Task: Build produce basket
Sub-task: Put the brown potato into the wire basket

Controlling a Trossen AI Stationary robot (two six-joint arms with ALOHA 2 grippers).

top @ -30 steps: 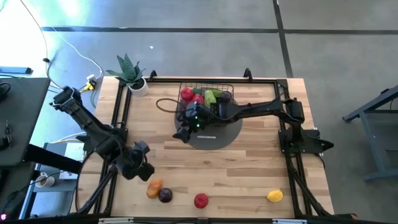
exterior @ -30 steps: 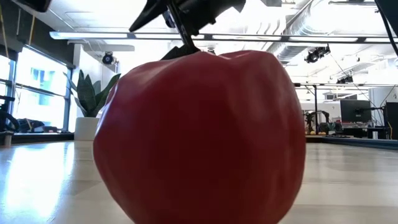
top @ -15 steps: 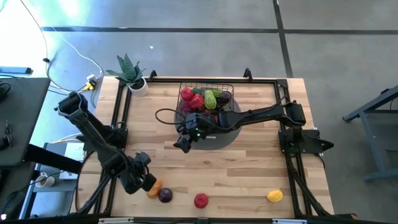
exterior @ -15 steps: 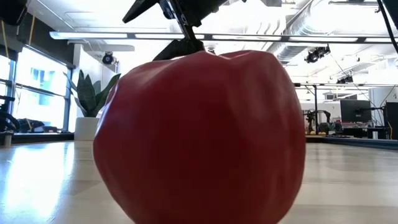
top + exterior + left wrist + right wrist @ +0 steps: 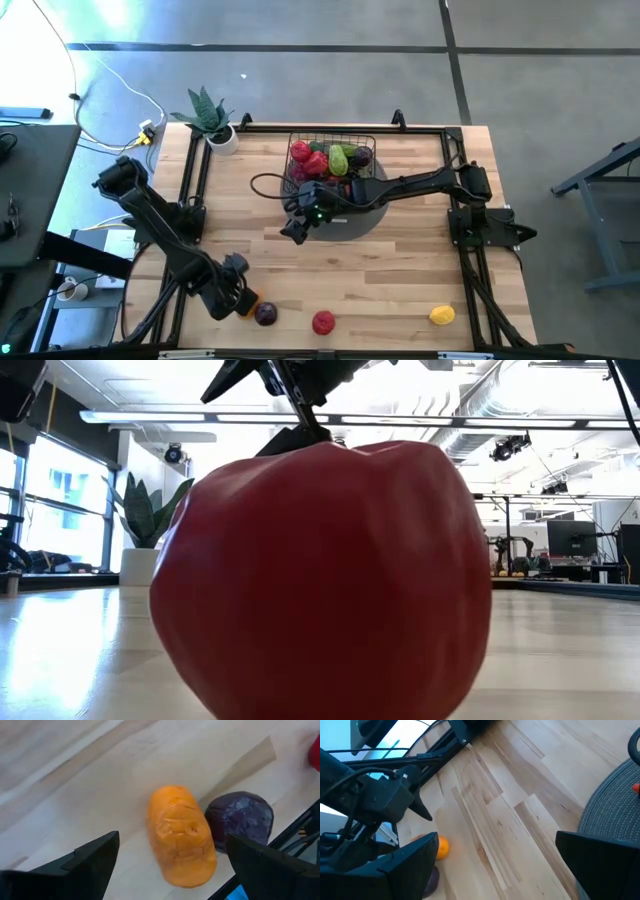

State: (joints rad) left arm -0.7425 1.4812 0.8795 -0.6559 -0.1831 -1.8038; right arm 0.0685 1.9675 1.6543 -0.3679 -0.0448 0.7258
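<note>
**Caller:** Start at the near edge. What have you got?

**Me:** My left gripper [image 5: 238,297] is down at the near edge of the table [image 5: 400,270], well away from the basket [image 5: 332,160]. My fingers [image 5: 87,862] stand wide apart with nothing between them, and the orange piece [image 5: 182,835] lies on the wood right in the gap.

**Caller:** Anything crowding it?

**Me:** Yes, the purple piece [image 5: 239,820] lies pressed against its side, on the side away from the basket's corner plant [image 5: 208,115]. Farther along the near edge sit a red fruit [image 5: 323,322] and then a yellow one [image 5: 441,316], both apart from each other and far from the basket.

**Caller:** So which step is this?

**Me:** I'd call it lining up a pick on the orange piece. No contact yet that I can see.

**Caller:** And the next move?

**Me:** By my reckoning, come down straddling the orange one and close across its narrow width, keeping the one finger out of the purple neighbour so it doesn't get nudged or caught.

**Caller:** Now toward the basket?

**Me:** My right gripper [image 5: 290,229] hangs over the table's middle, just on the near side of the basket, fingers spread and empty, beside the grey disc [image 5: 612,815].

**Caller:** The basket itself?

**Me:** At the far edge, already holding red and green produce [image 5: 326,158]. Four pieces remain outside.
</note>
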